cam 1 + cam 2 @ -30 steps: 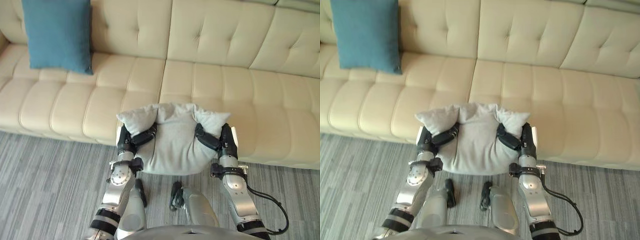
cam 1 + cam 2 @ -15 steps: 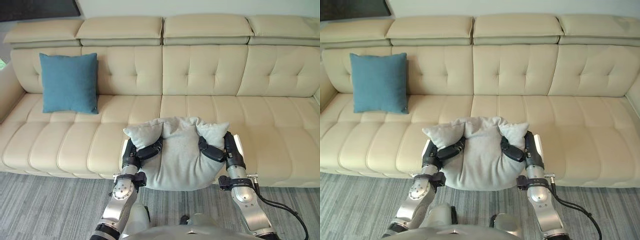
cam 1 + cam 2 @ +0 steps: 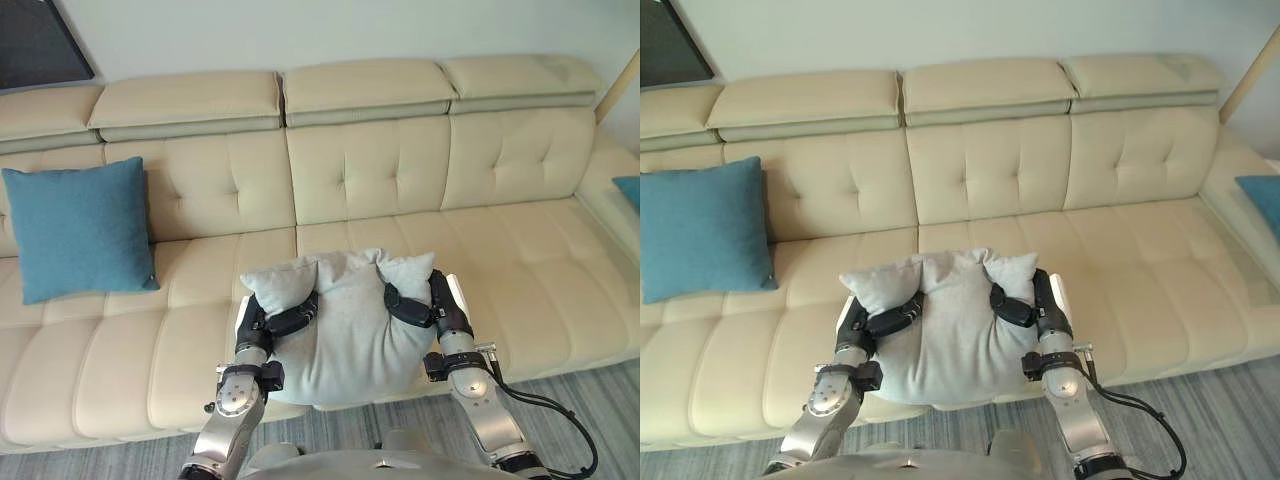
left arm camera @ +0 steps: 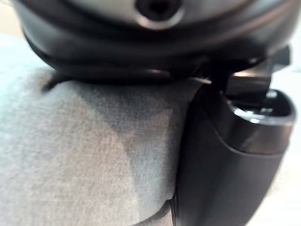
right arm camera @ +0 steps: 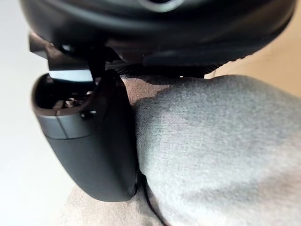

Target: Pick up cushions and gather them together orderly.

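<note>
One grey fabric cushion [image 3: 350, 325], one long cream tufted leather sofa [image 3: 370, 170], and two teal fabric cushions: left teal cushion [image 3: 75, 228], right teal cushion [image 3: 1262, 198].

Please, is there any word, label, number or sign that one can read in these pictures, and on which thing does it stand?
None to read. The grey cushion, gripped between the left hand and the right hand, is plain cloth; the large blue cushion and the sofa carry no print either.
</note>
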Tool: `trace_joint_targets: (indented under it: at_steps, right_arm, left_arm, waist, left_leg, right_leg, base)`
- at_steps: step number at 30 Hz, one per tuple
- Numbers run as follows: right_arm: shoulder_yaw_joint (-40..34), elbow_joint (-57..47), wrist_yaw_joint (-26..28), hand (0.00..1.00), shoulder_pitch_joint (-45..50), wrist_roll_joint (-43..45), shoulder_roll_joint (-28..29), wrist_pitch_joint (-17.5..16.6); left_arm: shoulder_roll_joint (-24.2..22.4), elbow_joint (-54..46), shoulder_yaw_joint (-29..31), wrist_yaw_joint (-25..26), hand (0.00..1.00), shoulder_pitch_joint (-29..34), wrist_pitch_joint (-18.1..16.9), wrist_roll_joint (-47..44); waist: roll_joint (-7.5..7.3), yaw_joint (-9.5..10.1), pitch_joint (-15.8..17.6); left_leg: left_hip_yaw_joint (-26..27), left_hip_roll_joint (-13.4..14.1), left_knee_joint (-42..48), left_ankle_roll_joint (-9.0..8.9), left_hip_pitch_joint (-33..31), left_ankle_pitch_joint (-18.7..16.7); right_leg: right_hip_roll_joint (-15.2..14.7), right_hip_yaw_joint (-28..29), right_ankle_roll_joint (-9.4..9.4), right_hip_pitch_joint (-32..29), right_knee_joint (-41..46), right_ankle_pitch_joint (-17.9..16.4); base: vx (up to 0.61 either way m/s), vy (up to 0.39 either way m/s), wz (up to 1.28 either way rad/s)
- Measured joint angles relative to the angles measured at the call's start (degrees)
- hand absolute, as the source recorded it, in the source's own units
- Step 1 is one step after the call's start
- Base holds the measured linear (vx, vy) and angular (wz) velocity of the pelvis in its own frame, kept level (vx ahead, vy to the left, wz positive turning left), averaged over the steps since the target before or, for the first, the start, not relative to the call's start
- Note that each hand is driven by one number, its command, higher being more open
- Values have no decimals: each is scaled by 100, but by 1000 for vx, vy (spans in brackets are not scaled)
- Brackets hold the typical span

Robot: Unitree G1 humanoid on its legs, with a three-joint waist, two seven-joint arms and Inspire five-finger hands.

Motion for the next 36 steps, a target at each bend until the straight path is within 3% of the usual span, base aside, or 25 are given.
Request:
trace_joint_targets:
  at_steps: [2,3,5,8,14,21,28,31,36]
  right_arm:
    - [0,5,4,0,-34,-62,34,1]
    - [-5,76,14,0,-75,-82,36,-5]
    - [-16,196,15,0,-86,-81,-27,11]
    - [-73,172,20,0,10,-75,-79,16]
    - [-137,-50,19,0,55,-72,-70,19]
    - [-132,-110,-128,0,-142,-68,77,60]
    - [-58,24,-416,0,-1422,-68,122,173]
    - [-55,522,-620,0,-2284,-63,148,195]
    - [-60,1049,-964,0,-3643,-14,172,204]
  left_arm:
    - [38,-8,5,-1,0,-23,1,0]
    - [52,1,4,-13,0,-37,35,-3]
    - [22,-3,-52,-54,0,-29,50,29]
    - [-8,-5,-79,-151,0,-38,51,98]
    - [-70,-5,-81,-144,0,-88,55,108]
    - [2,-4,-62,139,0,-541,58,347]
    - [220,69,206,477,0,-1654,58,581]
    - [369,469,242,682,0,-2483,60,702]
    - [630,914,453,945,0,-3785,64,787]
  waist:
    - [-92,-14,-43]
    - [-162,-39,-50]
    - [-37,-24,-44]
    - [-22,-41,-51]
    - [-15,12,-59]
    - [-61,260,-181]
    - [-118,323,-215]
    - [-183,341,-144]
    - [-290,344,538]
  left_leg:
    - [-41,2,24,-104,-8,-64]
    - [-172,-43,115,-323,37,-251]
    - [-226,193,155,-356,69,-271]
    - [-400,353,-13,-365,193,-263]
    - [-633,288,-221,-533,231,-135]
    - [-988,169,-410,-485,94,70]
    - [-1209,167,-593,-519,-442,358]
    - [-1277,138,-595,-540,-856,520]
    - [-1291,89,-265,-568,-1576,582]
  right_leg:
    - [24,46,70,-41,-995,383]
    - [13,127,66,28,-1424,986]
    - [231,28,-45,276,-1768,1076]
    - [400,-137,-129,524,-1971,1089]
    - [334,-320,-135,586,-1955,1074]
    - [179,-589,-44,670,-2185,1183]
    - [188,-828,-73,417,-2704,1576]
    - [174,-871,-119,61,-2804,1764]
    - [133,-863,-179,-548,-2754,1976]
  base:
    - [166,-166,25]
    - [146,-190,19]
    - [119,-169,9]
    - [41,-164,15]
    - [-26,-17,20]
    - [-56,5,28]
    - [-25,4,17]
    - [-33,5,9]
    - [-86,-1,0]
